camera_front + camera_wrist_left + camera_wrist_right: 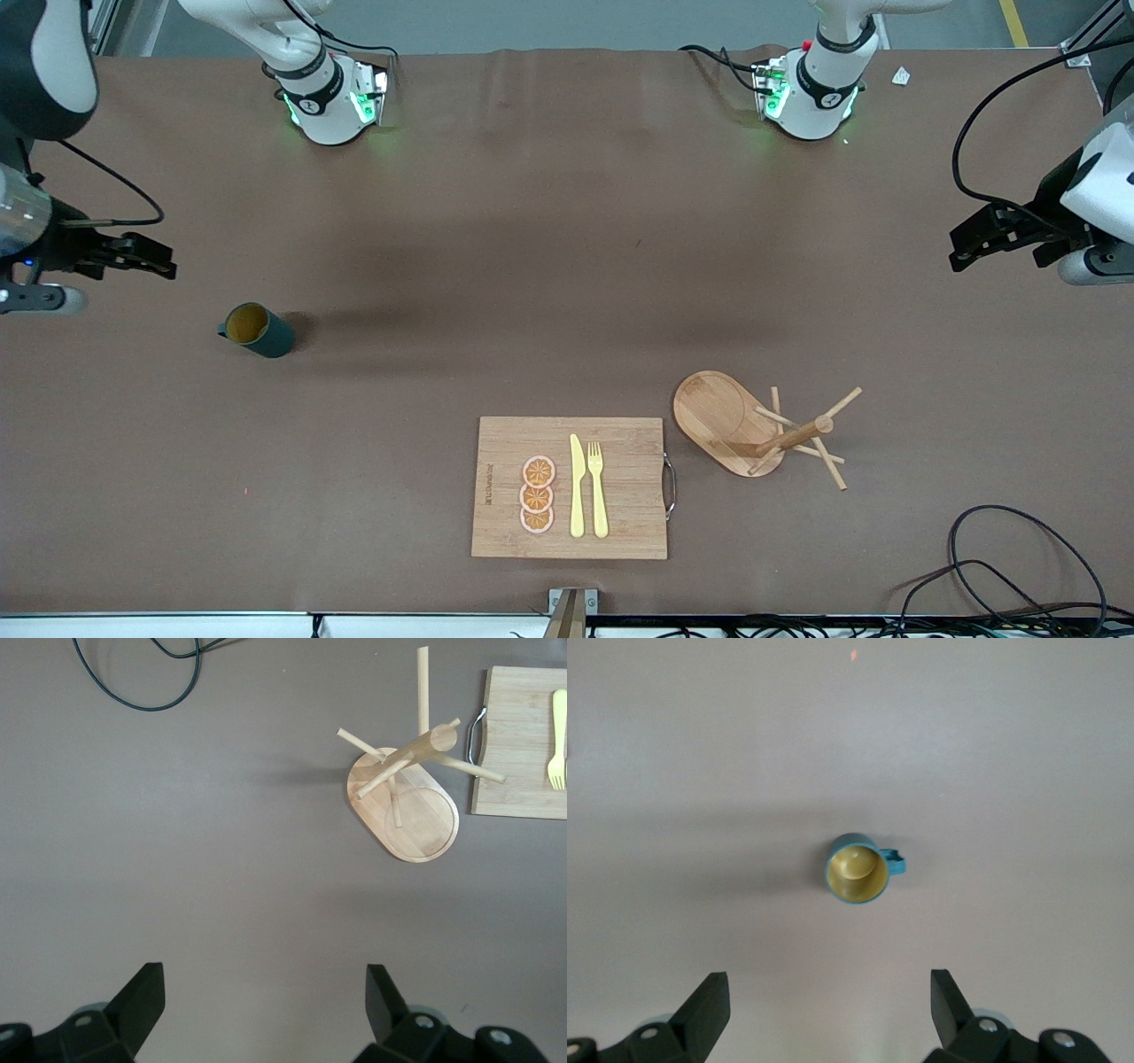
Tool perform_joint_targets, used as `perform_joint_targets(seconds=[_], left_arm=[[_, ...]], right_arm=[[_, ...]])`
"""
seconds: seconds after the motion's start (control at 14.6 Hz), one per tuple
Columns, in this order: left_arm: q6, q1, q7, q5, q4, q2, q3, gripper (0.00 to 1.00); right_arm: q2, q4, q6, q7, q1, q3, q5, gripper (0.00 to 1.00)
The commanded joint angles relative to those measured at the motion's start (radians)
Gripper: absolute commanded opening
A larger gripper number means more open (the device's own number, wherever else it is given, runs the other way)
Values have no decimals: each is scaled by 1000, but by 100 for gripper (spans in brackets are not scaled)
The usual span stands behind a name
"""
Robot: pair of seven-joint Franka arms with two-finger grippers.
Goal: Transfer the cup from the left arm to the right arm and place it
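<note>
The cup (257,329), a dark teal mug with an orange-brown inside and a small loop handle, stands upright on the brown table toward the right arm's end. My right gripper (155,260) hangs open over the table beside it. In the right wrist view the cup (856,870) lies well clear of the open right gripper (828,979). My left gripper (966,244) hangs open over bare table at the left arm's end and holds nothing. In the left wrist view, only table shows between the fingers of the left gripper (263,979).
A wooden peg stand (780,434) on an oval base stands toward the left arm's end, also in the left wrist view (403,788). Beside it a cutting board (620,523) carries a yellow knife (577,486), a fork (598,487) and orange slices (537,494). Black cables (1001,567) lie at the table's near corner.
</note>
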Motion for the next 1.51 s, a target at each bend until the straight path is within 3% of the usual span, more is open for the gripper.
perform_joint_targets(seconds=[0.0,0.34,1.24,1.44], left_arm=[[-17,2,-4,-17,17,4,-1,100],[-17,2,-4,-17,17,4,-1,100],[-15,2,-1,-13,20,7,-1,100],[-17,2,-4,-16,20,7,-1,100]], right_arm=[[24,90,-61,13,-49,4,19,100],[101,265,-218,14,-83,4,29,100],[81,269,-243,17,-65,12,44,100],[69,268,-266,92,-63,13,45,100]])
